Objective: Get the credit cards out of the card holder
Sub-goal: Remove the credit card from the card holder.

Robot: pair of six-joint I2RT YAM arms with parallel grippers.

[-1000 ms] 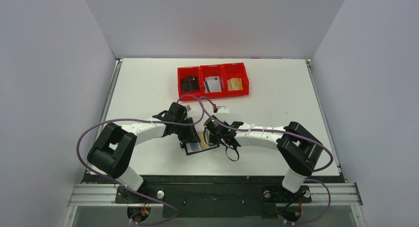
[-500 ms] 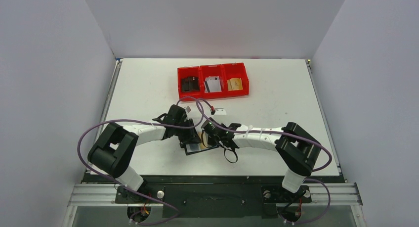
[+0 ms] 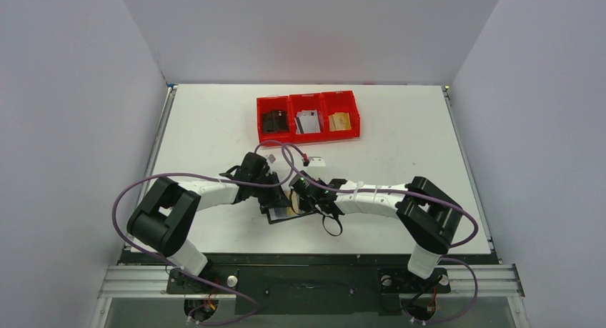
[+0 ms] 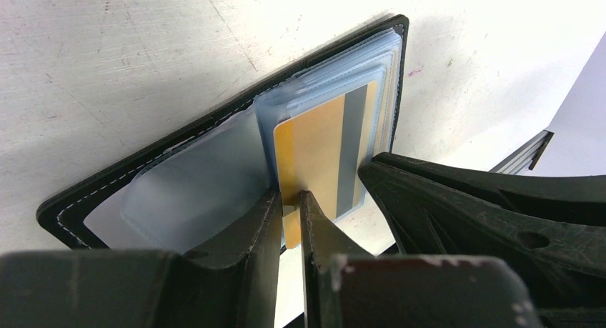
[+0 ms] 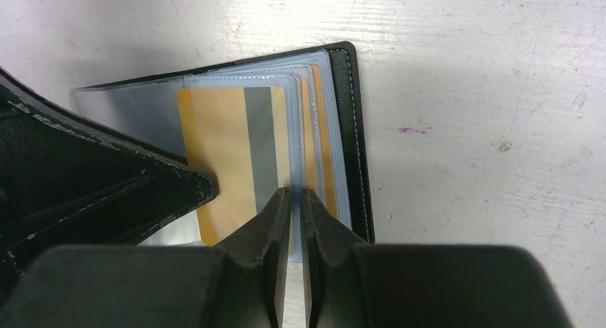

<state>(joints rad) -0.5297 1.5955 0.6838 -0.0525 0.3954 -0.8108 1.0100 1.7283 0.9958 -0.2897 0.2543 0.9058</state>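
The black card holder [image 3: 280, 216] lies open on the table between my two grippers, its clear sleeves [image 4: 193, 178] fanned out. A gold credit card [image 4: 314, 149] with a grey stripe sticks partway out of the front sleeve. My left gripper [image 4: 289, 199] is shut on that card's near edge. My right gripper [image 5: 294, 196] is shut on the edge of the clear sleeve [image 5: 300, 128] beside the same gold card [image 5: 221, 142]. More gold cards [image 5: 319, 142] show in the sleeves behind. In the top view the left gripper [image 3: 277, 199] and right gripper [image 3: 295, 201] nearly touch.
Three joined red bins [image 3: 309, 116] stand at the back of the table, holding a black item, a white-grey card and a tan card. The small white piece just behind the grippers is part of the right gripper's camera mount. Purple cables loop over both arms.
Both grippers have closed: the right on the sleeve edge and the left on the gold card. The right arm has edged slightly left toward the holder.
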